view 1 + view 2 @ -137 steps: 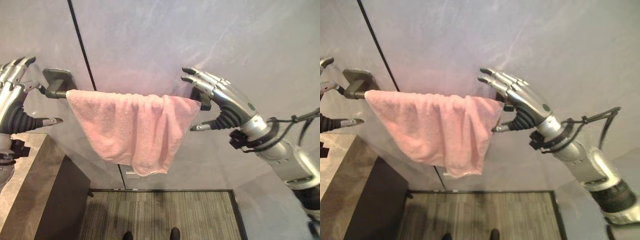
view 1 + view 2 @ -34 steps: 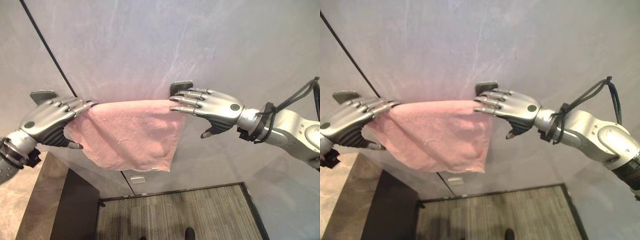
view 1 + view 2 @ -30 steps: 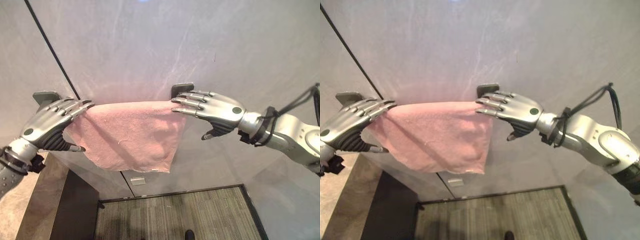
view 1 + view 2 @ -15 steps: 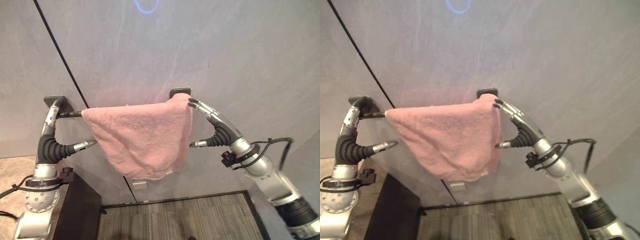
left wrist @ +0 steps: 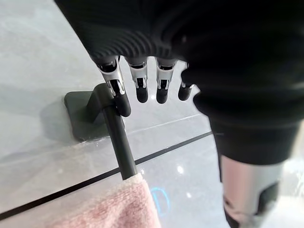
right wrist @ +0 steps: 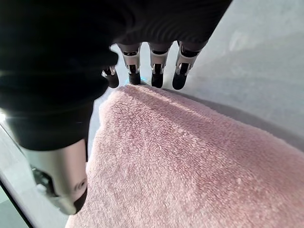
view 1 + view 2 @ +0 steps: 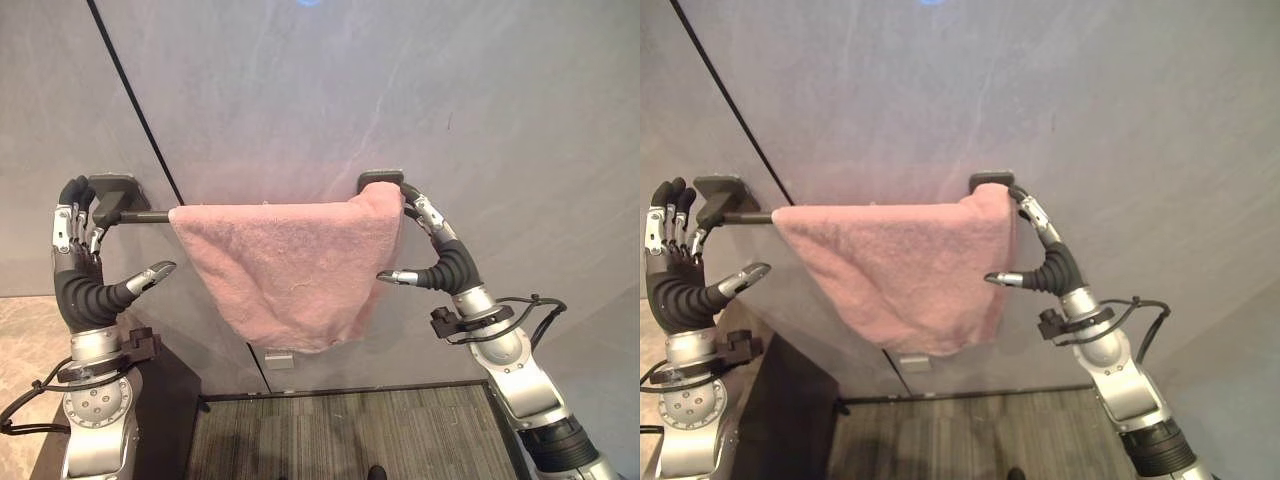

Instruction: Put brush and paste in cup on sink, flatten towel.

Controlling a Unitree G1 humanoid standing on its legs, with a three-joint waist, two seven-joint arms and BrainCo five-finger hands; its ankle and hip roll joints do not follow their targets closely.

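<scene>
A pink towel (image 7: 285, 270) hangs spread over a black wall bar (image 7: 145, 216), its lower edge sagging to a rounded point. My left hand (image 7: 80, 285) stands upright and open beside the bar's left bracket (image 7: 115, 188). Its fingertips (image 5: 141, 92) are close to the bracket, off the cloth. My right hand (image 7: 450, 265) is open too, with straight fingers (image 6: 156, 71) lying against the towel's right top corner by the right bracket (image 7: 375, 178) and the thumb held out in front of the cloth. A short stretch of bare bar (image 5: 116, 142) shows between the left bracket and the towel.
The grey wall has a black seam (image 7: 140, 110) running down behind the bar. A stone counter (image 7: 20, 340) with a dark side panel (image 7: 165, 400) stands at lower left. Striped flooring (image 7: 340, 435) lies below, and a small white plate (image 7: 280, 358) sits on the wall under the towel.
The view has shifted. Both hands, lying flat on the towel's top ends earlier, now stand upright; the left is off the cloth. The towel hangs about as wide as 4.6 s ago.
</scene>
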